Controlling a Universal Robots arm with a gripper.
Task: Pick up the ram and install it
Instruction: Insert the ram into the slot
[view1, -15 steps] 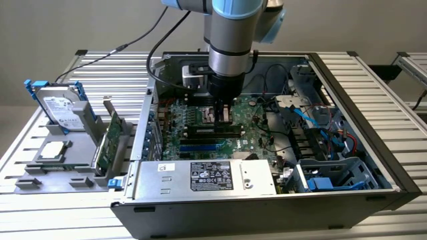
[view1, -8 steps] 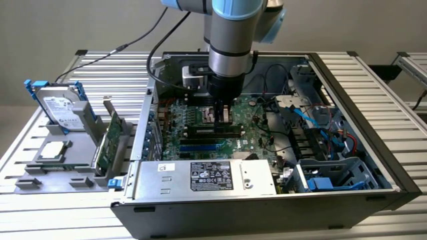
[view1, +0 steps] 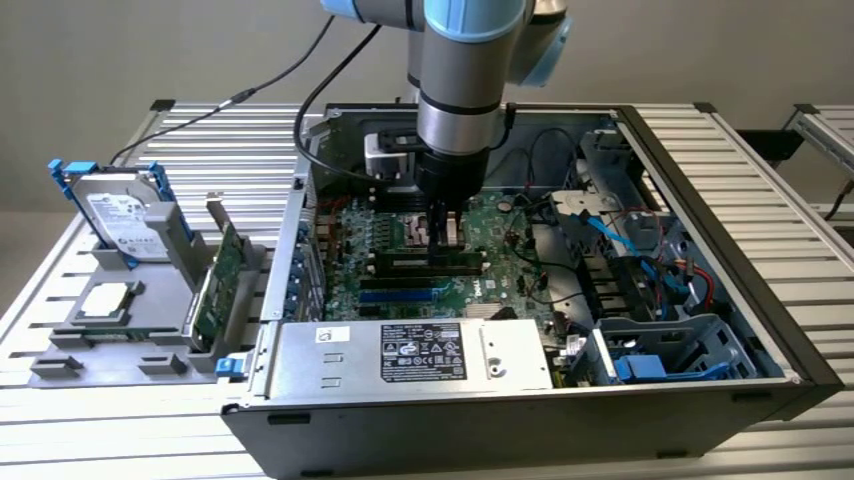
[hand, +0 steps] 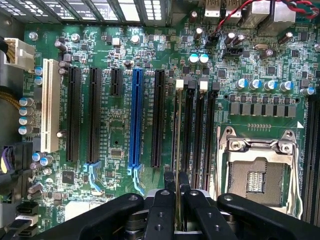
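My gripper (hand: 177, 192) is shut on the ram (hand: 178, 130), which I see edge-on as a thin pale line running out from between the black fingers (hand: 162, 200). The stick hangs directly over the outermost of several black memory slots (hand: 200, 130), lined up along its length. Whether its lower edge touches the slot I cannot tell. In the exterior view the gripper (view1: 447, 232) points straight down inside the open computer case (view1: 787, 350), just above the green motherboard (view1: 400, 290), with the ram (view1: 450, 230) partly hidden between its fingers.
An empty CPU socket (hand: 260, 170) lies beside the memory slots. Black, blue (hand: 136, 117) and white (hand: 49, 105) expansion slots lie on the other side. Outside the case stand a green expansion card (view1: 214, 285) and a hard drive (view1: 120, 215). Power supply (view1: 414, 355) and cables (view1: 627, 240) crowd the case.
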